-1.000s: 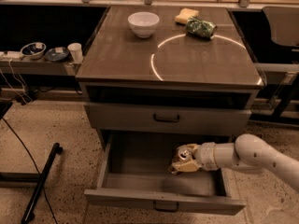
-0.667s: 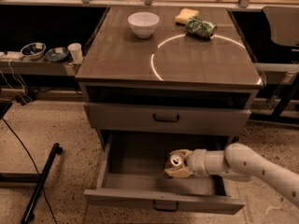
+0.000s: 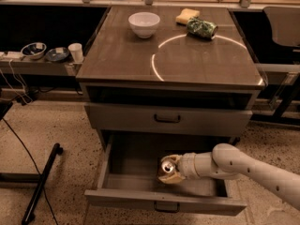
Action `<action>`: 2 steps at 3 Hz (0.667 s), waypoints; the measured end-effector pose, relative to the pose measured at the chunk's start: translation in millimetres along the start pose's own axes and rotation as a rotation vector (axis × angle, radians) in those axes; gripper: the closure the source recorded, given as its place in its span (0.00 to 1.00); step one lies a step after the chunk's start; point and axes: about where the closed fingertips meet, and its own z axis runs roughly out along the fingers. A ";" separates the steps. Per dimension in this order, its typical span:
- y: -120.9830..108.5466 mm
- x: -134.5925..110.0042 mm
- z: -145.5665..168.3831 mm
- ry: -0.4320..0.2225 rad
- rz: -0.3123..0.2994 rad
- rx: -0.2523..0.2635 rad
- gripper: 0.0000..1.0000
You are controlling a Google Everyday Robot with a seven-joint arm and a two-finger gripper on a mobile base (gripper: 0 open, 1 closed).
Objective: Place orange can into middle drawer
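Note:
The orange can (image 3: 166, 168) lies on its side, silver top toward the camera, inside the open middle drawer (image 3: 164, 201), low near the drawer's front wall. My gripper (image 3: 169, 170) reaches in from the right on a white arm and its fingers sit around the can, opening. The drawer is pulled far out below a closed grey drawer front (image 3: 167, 120).
On the cabinet top stand a white bowl (image 3: 144, 24), a yellow sponge (image 3: 187, 16) and a green patterned can (image 3: 201, 27) lying on its side. A side shelf at left holds bowls (image 3: 33, 50) and a white cup (image 3: 75, 52). A black pole (image 3: 41, 182) lies on the floor.
My gripper has carried the can leftward and toward the drawer's front, lower inside the drawer; the arm reaches further in.

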 end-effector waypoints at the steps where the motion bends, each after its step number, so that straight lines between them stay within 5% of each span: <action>1: 11.6 12.9 20.7 0.093 -0.065 -0.088 0.50; 2: 11.6 12.8 20.8 0.093 -0.065 -0.088 0.27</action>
